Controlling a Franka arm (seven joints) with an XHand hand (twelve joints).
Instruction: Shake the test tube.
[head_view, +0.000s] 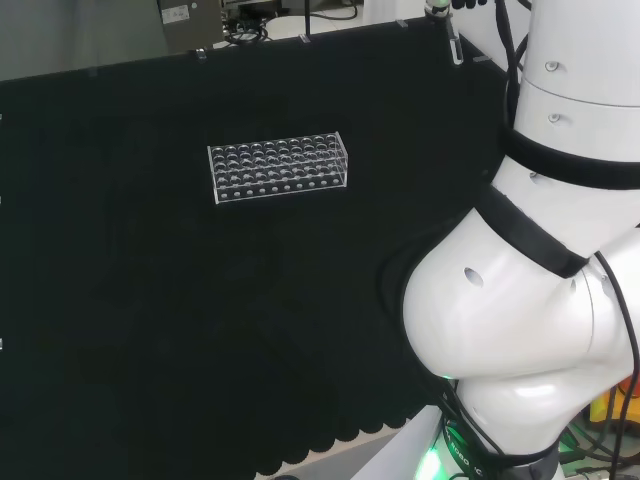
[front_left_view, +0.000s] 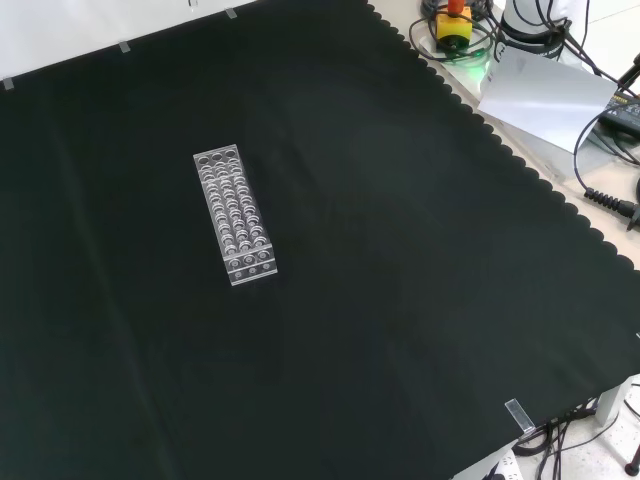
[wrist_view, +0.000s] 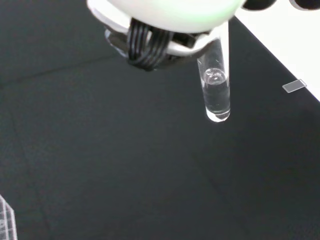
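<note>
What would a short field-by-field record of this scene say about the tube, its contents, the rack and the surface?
held item: clear glass test tube, hanging below the hand, round end down
contents: a little clear liquid in its lower part
rack: clear plastic test tube rack, standing on the cloth, apart from the tube
surface: black cloth
hand's fingers: closed on the tube's upper part

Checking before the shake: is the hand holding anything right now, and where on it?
A test tube with clear liquid, gripped by its upper part under the hand; its rounded bottom hangs free.

Black cloth with scalloped edge over a pale bench.
</note>
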